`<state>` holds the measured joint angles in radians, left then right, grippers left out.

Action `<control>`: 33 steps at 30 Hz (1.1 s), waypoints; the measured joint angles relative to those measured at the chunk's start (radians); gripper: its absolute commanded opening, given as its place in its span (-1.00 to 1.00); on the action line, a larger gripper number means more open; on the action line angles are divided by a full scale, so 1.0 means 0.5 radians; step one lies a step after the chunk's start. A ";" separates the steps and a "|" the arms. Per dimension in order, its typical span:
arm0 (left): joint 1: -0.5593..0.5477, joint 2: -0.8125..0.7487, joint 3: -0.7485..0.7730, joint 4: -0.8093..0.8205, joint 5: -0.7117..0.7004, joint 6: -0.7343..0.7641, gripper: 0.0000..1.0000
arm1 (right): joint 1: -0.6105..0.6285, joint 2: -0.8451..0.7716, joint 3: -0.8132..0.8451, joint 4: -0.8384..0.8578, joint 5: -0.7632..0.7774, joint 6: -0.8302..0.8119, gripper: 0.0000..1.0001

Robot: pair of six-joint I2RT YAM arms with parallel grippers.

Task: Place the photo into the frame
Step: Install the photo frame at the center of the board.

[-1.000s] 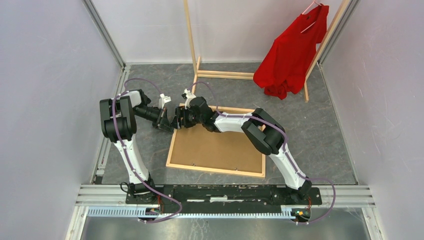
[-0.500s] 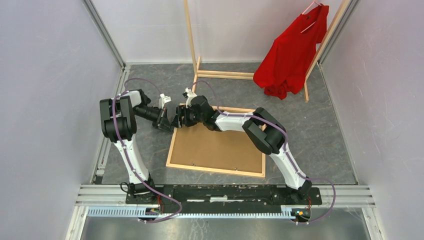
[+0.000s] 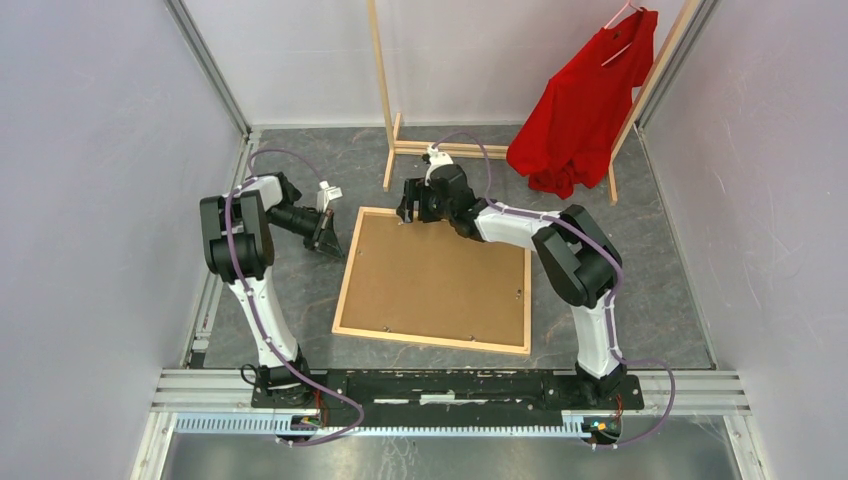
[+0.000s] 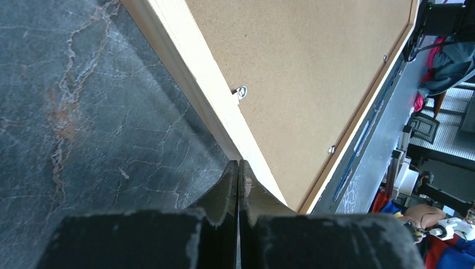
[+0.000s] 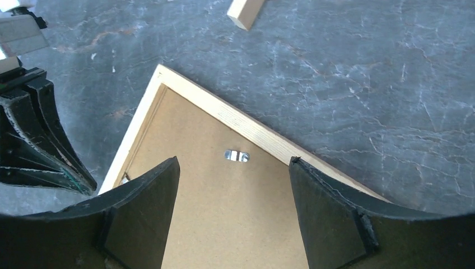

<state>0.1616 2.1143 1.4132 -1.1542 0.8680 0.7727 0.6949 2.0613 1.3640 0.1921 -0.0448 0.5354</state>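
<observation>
The light wood frame point(image 3: 430, 341) lies flat on the grey floor with a brown backing board point(image 3: 440, 280) filling it. The photo is out of view. My left gripper point(image 3: 328, 245) is shut and empty, with its tips point(image 4: 239, 163) at the outer side of the frame's left rail point(image 4: 207, 95). My right gripper point(image 3: 410, 213) hovers open over the frame's far rail, right of the far left corner. In the right wrist view its gap point(image 5: 233, 162) lies over the board point(image 5: 235, 218), just short of a small metal clip point(image 5: 236, 155) by the far rail point(image 5: 252, 131).
A tall wooden clothes rack point(image 3: 445, 150) stands behind the frame, with a red shirt point(image 3: 585, 100) hanging at the back right. One rack foot point(image 5: 246, 11) shows beyond the frame's corner. Pale walls close in both sides. Another metal clip point(image 4: 241, 91) sits on the left rail.
My right gripper pulled away from the left gripper at the frame's left corner, moving right and back along the far rail, and its jaws spread a little wider. The left gripper stayed put.
</observation>
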 measured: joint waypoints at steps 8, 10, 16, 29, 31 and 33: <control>0.000 0.034 -0.002 0.000 -0.002 0.001 -0.96 | 0.024 0.054 -0.008 -0.012 -0.034 0.004 0.51; 0.000 0.036 -0.002 0.000 -0.001 0.001 -0.96 | 0.038 0.083 -0.008 -0.012 -0.055 0.014 0.51; -0.001 0.039 -0.011 0.001 -0.001 0.000 -0.96 | 0.091 0.145 0.029 0.004 -0.084 0.043 0.50; -0.005 0.039 -0.040 0.001 -0.005 0.002 -0.96 | 0.106 0.228 0.115 0.048 -0.117 0.131 0.50; -0.005 0.039 -0.042 0.002 -0.005 0.002 -0.96 | 0.106 0.229 0.116 0.047 -0.117 0.134 0.50; -0.005 0.039 -0.044 0.002 -0.005 0.002 -0.96 | 0.106 0.230 0.117 0.047 -0.111 0.139 0.50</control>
<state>0.1593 2.1338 1.3911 -1.1534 0.8658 0.7738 0.7479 2.1761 1.4227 0.2157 -0.1005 0.6048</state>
